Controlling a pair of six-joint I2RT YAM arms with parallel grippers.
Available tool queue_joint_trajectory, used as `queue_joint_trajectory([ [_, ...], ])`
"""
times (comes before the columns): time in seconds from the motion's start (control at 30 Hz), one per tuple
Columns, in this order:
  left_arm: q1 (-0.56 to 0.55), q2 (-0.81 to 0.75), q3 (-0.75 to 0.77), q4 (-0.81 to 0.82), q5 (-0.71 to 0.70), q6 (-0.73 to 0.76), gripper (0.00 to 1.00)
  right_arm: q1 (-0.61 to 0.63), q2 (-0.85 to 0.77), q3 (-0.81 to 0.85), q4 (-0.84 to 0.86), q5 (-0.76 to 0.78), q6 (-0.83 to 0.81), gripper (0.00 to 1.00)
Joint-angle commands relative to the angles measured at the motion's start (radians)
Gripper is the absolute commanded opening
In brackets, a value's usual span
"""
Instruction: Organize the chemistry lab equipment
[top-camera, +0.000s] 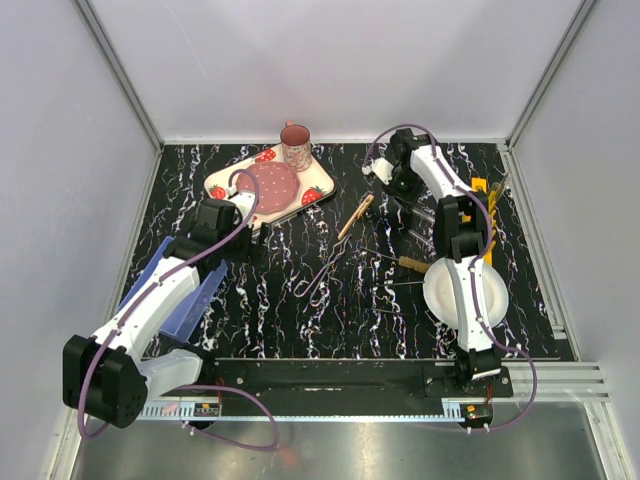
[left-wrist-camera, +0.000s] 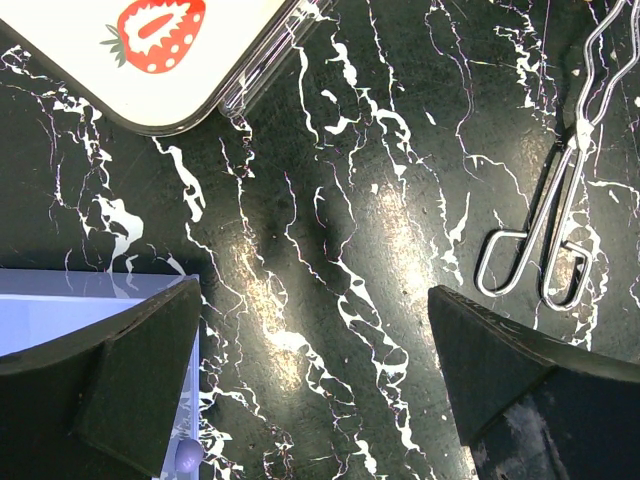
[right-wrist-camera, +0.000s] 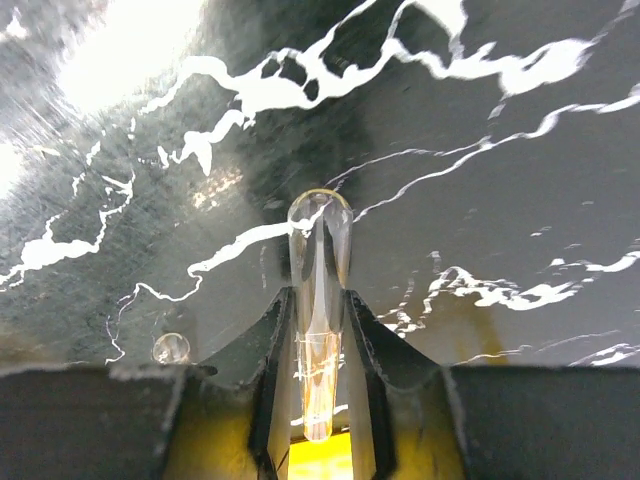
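My right gripper (right-wrist-camera: 320, 330) is shut on a thin clear glass test tube (right-wrist-camera: 320, 250), whose rounded end sticks out past the fingertips just above the black marbled table. In the top view this gripper (top-camera: 408, 222) is at the right middle. A bent metal wire tong (top-camera: 320, 275) lies at the table's centre and also shows in the left wrist view (left-wrist-camera: 560, 200). A wooden-handled tool (top-camera: 355, 215) lies above the tong, and another (top-camera: 413, 264) lies by the plate. My left gripper (left-wrist-camera: 320, 370) is open and empty, well above bare table left of the tong.
A strawberry-patterned tray (top-camera: 225, 180) with a pink mug (top-camera: 296, 146) stands at the back left. A white plate (top-camera: 490, 295) sits at the right, a yellow rack (top-camera: 485, 205) behind it. A blue bin (top-camera: 180, 310) lies under the left arm. Another tube's end (right-wrist-camera: 171, 348) shows beside the right fingers.
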Motion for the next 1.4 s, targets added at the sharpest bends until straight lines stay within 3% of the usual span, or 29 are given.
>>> queue_joint_trajectory([
  [0.0,-0.002,-0.038,-0.008,0.045,-0.019,0.007,0.99,-0.002,-0.099,0.125,0.062,-0.082,-0.024,0.16],
  [0.27,-0.003,-0.07,-0.017,0.048,-0.027,0.004,0.99,-0.009,-0.286,0.159,0.058,-0.22,0.048,0.16],
  [0.57,-0.003,-0.113,-0.021,0.051,-0.032,-0.001,0.99,-0.119,-0.635,0.009,0.107,-0.384,0.209,0.17],
  [0.73,-0.003,-0.127,-0.023,0.054,-0.028,-0.002,0.99,-0.209,-0.852,-0.253,0.222,-0.476,0.289,0.18],
  [0.97,-0.003,-0.147,-0.02,0.054,0.014,-0.004,0.99,-0.321,-1.191,-0.749,0.514,-0.485,0.358,0.21],
  [1.13,-0.003,-0.151,-0.02,0.055,0.025,-0.004,0.99,-0.438,-1.248,-0.883,0.671,-0.528,0.51,0.21],
  [1.37,-0.003,-0.135,-0.023,0.057,0.024,-0.004,0.99,-0.602,-1.156,-0.967,0.973,-0.573,0.717,0.21],
])
